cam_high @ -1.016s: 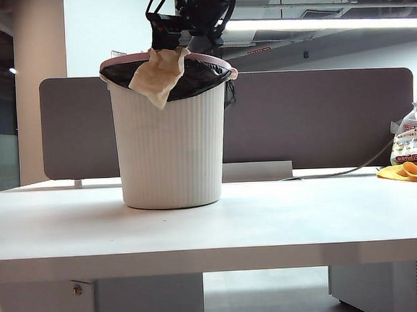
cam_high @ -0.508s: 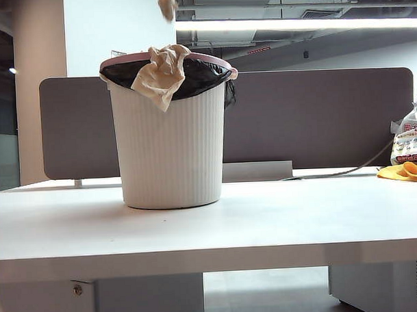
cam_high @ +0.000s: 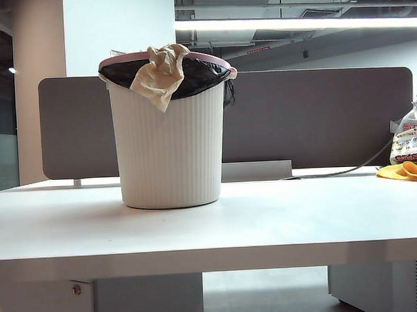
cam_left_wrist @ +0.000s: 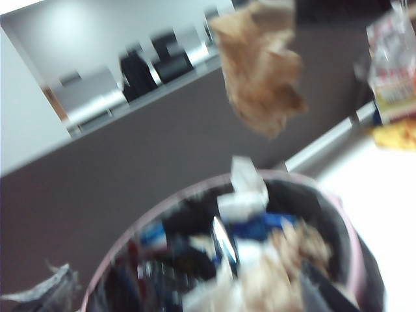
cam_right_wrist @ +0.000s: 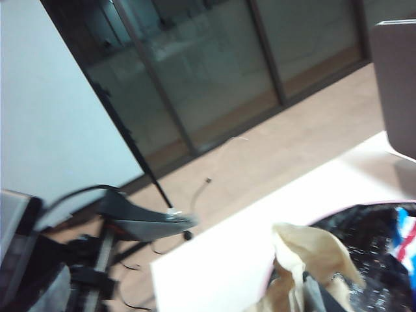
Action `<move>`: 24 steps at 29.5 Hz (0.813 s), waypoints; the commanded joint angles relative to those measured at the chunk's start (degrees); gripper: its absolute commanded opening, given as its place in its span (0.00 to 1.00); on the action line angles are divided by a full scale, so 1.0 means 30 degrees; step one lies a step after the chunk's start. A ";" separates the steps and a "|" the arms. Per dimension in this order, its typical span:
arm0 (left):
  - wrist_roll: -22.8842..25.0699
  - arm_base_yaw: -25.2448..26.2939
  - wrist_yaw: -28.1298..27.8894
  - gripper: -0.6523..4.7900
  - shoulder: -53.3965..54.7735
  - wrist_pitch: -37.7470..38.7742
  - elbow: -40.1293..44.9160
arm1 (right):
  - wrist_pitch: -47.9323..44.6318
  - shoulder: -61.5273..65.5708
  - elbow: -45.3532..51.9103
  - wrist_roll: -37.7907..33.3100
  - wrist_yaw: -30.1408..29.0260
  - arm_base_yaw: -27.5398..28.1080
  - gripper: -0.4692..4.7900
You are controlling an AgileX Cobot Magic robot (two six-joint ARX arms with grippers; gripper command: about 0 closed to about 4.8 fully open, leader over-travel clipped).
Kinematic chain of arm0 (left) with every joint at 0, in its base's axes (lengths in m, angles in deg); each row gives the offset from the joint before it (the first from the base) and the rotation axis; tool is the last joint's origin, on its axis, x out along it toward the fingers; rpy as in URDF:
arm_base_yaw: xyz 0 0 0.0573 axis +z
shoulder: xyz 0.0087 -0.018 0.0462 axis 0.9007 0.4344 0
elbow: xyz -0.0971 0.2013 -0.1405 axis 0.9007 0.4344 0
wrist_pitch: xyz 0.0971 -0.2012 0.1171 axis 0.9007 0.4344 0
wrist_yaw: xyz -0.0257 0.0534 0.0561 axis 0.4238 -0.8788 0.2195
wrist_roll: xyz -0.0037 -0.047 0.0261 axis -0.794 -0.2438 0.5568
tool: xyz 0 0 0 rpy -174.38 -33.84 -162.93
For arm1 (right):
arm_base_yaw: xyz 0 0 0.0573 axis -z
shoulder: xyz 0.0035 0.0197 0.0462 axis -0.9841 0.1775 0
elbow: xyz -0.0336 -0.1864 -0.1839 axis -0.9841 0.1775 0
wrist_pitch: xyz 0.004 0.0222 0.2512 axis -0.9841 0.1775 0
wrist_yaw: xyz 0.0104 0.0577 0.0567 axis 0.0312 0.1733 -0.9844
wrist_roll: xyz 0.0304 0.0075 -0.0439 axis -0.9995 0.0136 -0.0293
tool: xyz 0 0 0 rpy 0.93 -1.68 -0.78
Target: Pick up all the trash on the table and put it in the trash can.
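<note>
The trash can (cam_high: 170, 150), white and ribbed with a pink rim and black liner, stands on the table (cam_high: 265, 222). One piece of tan trash (cam_high: 161, 72) hangs crumpled over its front rim; the right wrist view shows it (cam_right_wrist: 312, 257) at the liner's edge. In the blurred left wrist view another tan wad (cam_left_wrist: 260, 71) is in the air above the can's rim (cam_left_wrist: 328, 195), with nothing seen holding it, and more tan paper (cam_left_wrist: 286, 253) lies inside. The gripper fingertips show at the bottom of both wrist views, and both arms are out of the exterior view.
A grey-brown divider panel (cam_high: 317, 118) runs behind the can. At the table's far right are a white printed plastic bag (cam_high: 408, 139) and yellow-orange items (cam_high: 404, 171), with a cable trailing toward them.
The dark arm over the can has gone up out of the exterior view. The wad seen high up half a second ago is gone from it. The rim paper is more bunched.
</note>
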 commanded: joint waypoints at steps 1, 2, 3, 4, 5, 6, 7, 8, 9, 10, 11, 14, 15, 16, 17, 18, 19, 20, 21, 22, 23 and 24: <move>-0.1923 -0.0007 0.0219 1.00 0.0867 -0.3424 -0.0073 | -0.1421 -0.0204 -0.0124 -0.1268 -0.0495 -0.0029 0.96; -0.2412 -0.0007 0.0430 1.00 0.1056 -0.3905 -0.0073 | -0.1581 -0.0204 -0.0102 -0.1275 -0.0503 -0.0029 0.96; -0.2936 -0.0007 0.0911 1.00 0.1311 -0.4561 -0.0073 | -0.1719 -0.0197 -0.0087 -0.1275 -0.0517 -0.0029 0.96; -0.3271 -0.0007 0.1501 1.00 0.1508 -0.5158 -0.0073 | -0.1858 -0.0153 -0.0087 -0.1384 -0.0648 -0.0036 0.96; -0.3563 -0.0007 0.2208 1.00 0.1698 -0.5668 -0.0080 | -0.2047 -0.0087 -0.0087 -0.1719 -0.0845 -0.0044 0.96; -0.3854 -0.0007 0.3016 1.00 0.1902 -0.6346 -0.0080 | -0.2149 -0.0080 -0.0087 -0.2222 -0.1158 -0.0044 0.96; -0.4146 -0.0007 0.3555 1.00 0.2033 -0.6805 -0.0080 | -0.2186 -0.0029 -0.0087 -0.2630 -0.1362 -0.0058 0.97; -0.4481 -0.0007 0.4087 1.00 0.2127 -0.7176 -0.0080 | -0.2375 0.0036 -0.0087 -0.3024 -0.1756 -0.0058 0.97; -0.4838 -0.0007 0.4852 1.00 0.2273 -0.7599 -0.0080 | -0.2521 0.0073 -0.0087 -0.3432 -0.2346 -0.0058 0.97; -0.5122 -0.0007 0.5501 1.00 0.2295 -0.7730 -0.0080 | -0.2616 0.0102 -0.0087 -0.3752 -0.2645 -0.0058 0.97; -0.5136 -0.0015 0.6331 1.00 0.2295 -0.7737 -0.0080 | -0.2710 0.0124 -0.0087 -0.4051 -0.2834 -0.0058 0.97; -0.5020 -0.0015 0.7577 1.00 0.2295 -0.8051 -0.0080 | -0.3220 0.0138 -0.0087 -0.5435 -0.3555 -0.0051 0.97; -0.5020 -0.0007 0.7890 1.00 0.2295 -0.8327 -0.0080 | -0.3373 0.0138 -0.0087 -0.5850 -0.3898 -0.0051 0.96; -0.5020 -0.0015 0.8116 1.00 0.2295 -0.8670 -0.0080 | -0.3461 0.0138 -0.0087 -0.6040 -0.4167 -0.0051 0.96; -0.5020 -0.0015 0.8174 1.00 0.2295 -0.8903 -0.0080 | -0.3461 0.0131 -0.0087 -0.6127 -0.4284 -0.0058 0.96; -0.5005 -0.0015 0.8138 1.00 0.2295 -0.9122 -0.0080 | -0.3446 0.0138 -0.0087 -0.6135 -0.4284 -0.0080 0.96; -0.5005 -0.0015 0.8007 1.00 0.2295 -0.9173 -0.0080 | -0.3446 0.0138 -0.0087 -0.6171 -0.4277 -0.0168 0.96; -0.5005 -0.0015 0.7803 1.00 0.2295 -0.9165 -0.0080 | -0.3446 0.0138 -0.0087 -0.6178 -0.4284 -0.0306 0.96; -0.5005 -0.0015 0.7497 1.00 0.2295 -0.9107 -0.0073 | -0.3461 0.0138 -0.0087 -0.6193 -0.4277 -0.0328 0.96; -0.4998 -0.0015 0.7213 1.00 0.2302 -0.9071 -0.0073 | -0.3453 0.0131 -0.0087 -0.6193 -0.4277 -0.0335 0.96; -0.4998 -0.0015 0.6863 1.00 0.2310 -0.9049 -0.0073 | -0.3432 0.0138 -0.0087 -0.6215 -0.4328 -0.0474 0.96; -0.4998 -0.0015 0.6586 1.00 0.2339 -0.9063 -0.0080 | -0.3446 0.0131 -0.0087 -0.6280 -0.4473 -0.0641 0.96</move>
